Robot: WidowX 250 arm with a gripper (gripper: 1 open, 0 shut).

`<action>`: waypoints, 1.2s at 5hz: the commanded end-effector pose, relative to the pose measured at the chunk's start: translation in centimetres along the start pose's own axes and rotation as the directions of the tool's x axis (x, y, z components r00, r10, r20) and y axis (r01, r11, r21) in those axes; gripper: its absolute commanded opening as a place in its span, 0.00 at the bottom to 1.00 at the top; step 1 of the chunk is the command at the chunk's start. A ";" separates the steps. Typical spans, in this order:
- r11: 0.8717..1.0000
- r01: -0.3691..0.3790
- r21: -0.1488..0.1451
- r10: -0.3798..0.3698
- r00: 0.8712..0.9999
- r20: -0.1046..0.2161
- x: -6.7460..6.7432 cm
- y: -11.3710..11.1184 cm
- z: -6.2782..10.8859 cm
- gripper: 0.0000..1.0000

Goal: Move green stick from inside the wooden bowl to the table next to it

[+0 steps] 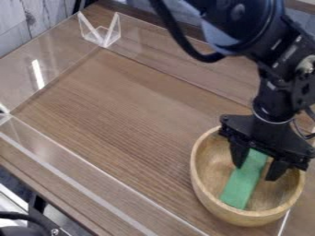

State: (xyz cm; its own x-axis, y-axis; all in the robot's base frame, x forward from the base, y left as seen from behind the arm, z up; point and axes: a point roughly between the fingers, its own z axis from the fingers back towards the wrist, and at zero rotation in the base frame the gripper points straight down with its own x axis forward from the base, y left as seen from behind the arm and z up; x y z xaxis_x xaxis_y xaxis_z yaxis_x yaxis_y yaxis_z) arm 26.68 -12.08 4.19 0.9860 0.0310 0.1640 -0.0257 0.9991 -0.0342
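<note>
While the green block lies inside the round wooden bowl on the brown counter, your black tool is open above it, its fingers spread near the block's top end.

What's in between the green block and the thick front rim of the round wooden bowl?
Only bare light tan wood, the inside of the round wooden bowl, lies between its front rim and the green block. The camera view shows this.
</note>
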 end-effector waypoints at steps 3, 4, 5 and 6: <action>1.000 0.025 0.000 -0.025 1.000 0.008 0.7 1.9 0.6 0.00; 0.999 0.044 -0.003 -0.044 0.999 0.014 0.4 2.1 0.7 0.00; 0.999 0.038 0.003 -0.038 0.999 0.018 0.4 1.1 1.2 0.00; 1.000 0.025 0.001 -0.025 0.999 0.038 0.6 1.5 3.2 0.00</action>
State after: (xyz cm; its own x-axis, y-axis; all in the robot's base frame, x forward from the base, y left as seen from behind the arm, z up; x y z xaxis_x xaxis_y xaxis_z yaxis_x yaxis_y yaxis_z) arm 25.71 -10.23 5.72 0.9894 0.0020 0.1452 -0.0006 1.0000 -0.0095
